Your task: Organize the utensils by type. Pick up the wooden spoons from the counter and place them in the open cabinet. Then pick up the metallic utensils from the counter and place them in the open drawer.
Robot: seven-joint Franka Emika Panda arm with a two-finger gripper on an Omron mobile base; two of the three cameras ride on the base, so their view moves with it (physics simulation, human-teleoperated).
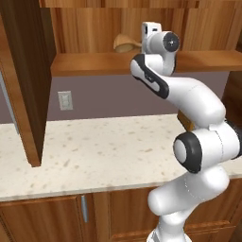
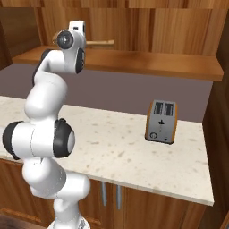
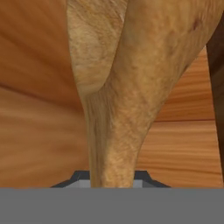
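Gripper clamped on wooden spoon; spoon juts forward from fingers, bowl ahead, inside open cabinet, just above shelf.

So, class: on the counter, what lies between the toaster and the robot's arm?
Nothing: in the right base view that stretch of counter between the toaster and the arm is bare speckled stone.
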